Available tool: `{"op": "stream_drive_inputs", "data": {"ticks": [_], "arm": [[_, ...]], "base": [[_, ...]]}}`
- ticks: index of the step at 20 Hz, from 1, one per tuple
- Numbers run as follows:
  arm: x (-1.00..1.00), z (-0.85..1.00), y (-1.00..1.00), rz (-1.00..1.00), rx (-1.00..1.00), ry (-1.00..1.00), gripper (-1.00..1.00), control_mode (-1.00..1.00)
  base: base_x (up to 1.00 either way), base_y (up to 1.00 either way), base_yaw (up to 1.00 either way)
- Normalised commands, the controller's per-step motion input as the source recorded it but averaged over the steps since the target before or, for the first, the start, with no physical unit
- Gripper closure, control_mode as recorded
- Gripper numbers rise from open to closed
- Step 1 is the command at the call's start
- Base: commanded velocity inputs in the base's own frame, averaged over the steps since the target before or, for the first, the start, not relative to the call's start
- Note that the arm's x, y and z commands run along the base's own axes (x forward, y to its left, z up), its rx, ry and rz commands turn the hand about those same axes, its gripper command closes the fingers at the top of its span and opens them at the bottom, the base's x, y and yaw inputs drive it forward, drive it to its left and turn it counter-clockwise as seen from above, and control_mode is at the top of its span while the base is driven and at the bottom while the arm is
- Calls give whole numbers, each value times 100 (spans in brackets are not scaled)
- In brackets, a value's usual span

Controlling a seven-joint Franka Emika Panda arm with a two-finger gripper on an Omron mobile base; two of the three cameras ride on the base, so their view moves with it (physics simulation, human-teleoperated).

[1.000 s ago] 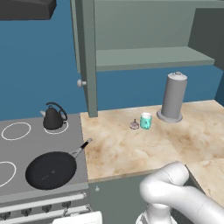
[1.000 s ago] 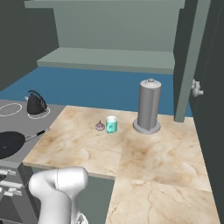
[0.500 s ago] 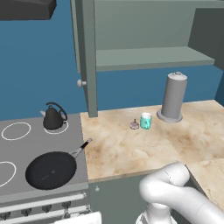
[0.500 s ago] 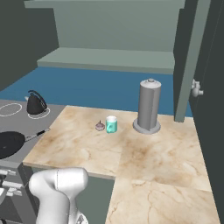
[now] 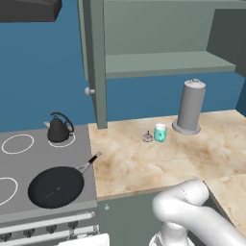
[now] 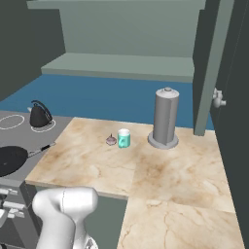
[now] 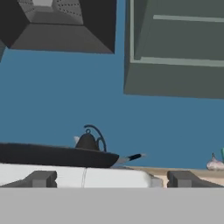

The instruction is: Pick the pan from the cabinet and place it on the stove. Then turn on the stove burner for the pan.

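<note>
Marble bench (image 5: 144,163) beside grey stove (image 5: 19,166). Pan (image 5: 55,186) sits on front burner, handle toward bench. Pincer (image 7: 112,178) released, low at stove front, facing pan rim; knobs (image 5: 48,229) lie just below pan. Burner likely next.

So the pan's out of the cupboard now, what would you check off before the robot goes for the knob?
1. Pan on the stove: ok, it lies flat on the near right ring, handle pointing toward the marble counter.
2. Cabinet emptied of the pan: ok, its door stands open and the visible shelf is bare.
3. Kettle out of the way: ok, it stands on the back ring, apart from the pan.
4. Gripper free: ok, the fingers are spread wide with nothing between them.
5. Gripper lined up with the right knob: cannot tell; the hand view looks level across the stove's front edge.
6. Burner on: cannot tell.
</note>
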Motion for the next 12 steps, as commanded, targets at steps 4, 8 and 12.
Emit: {"op": "stream_drive_inputs", "data": {"ticks": [4, 8, 12], "arm": [[24, -21, 0, 0, 7, -1, -100, -100], [25, -23, 2, 0, 7, -1, -100, -100], [16, -22, 5, 0, 5, 0, -100, -100]], "base": [[0, 0, 0], [0, 0, 0], [0, 0, 0]]}}
